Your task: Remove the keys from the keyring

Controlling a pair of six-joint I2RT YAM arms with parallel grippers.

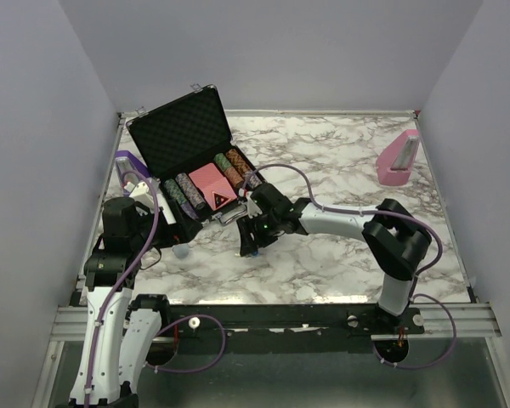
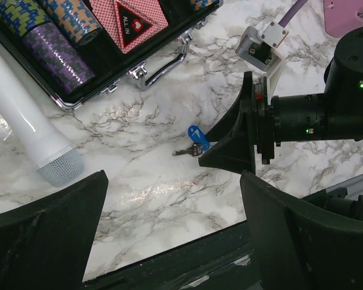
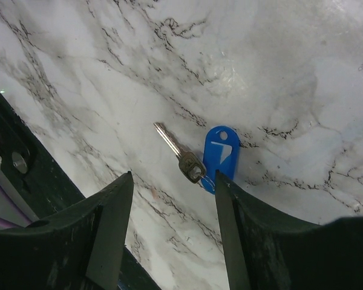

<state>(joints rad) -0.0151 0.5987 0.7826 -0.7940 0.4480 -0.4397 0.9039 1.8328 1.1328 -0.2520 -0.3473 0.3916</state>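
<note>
The small silver key (image 3: 175, 147) lies flat on the marble, joined by a thin metal ring (image 3: 204, 176) to the blue oval keyring tag (image 3: 221, 154). My right gripper (image 3: 172, 202) is open and low over them. The key's head sits just ahead of the gap, and the right finger's tip meets the tag's near end. The top view shows this gripper (image 1: 248, 241) mid-table. The left wrist view shows the tag (image 2: 195, 133) and key (image 2: 184, 152) at the tip of the right gripper's fingers (image 2: 230, 144). My left gripper (image 2: 172, 232) is open and empty, short of the key, high over the table's left side.
An open black poker chip case (image 1: 180, 136) with chip rows and a red card box stands at the back left, its handle (image 2: 163, 63) facing the key. A white microphone (image 2: 24, 115) lies at the left. A pink object (image 1: 398, 160) stands at the back right, a purple one (image 1: 129, 161) at the far left.
</note>
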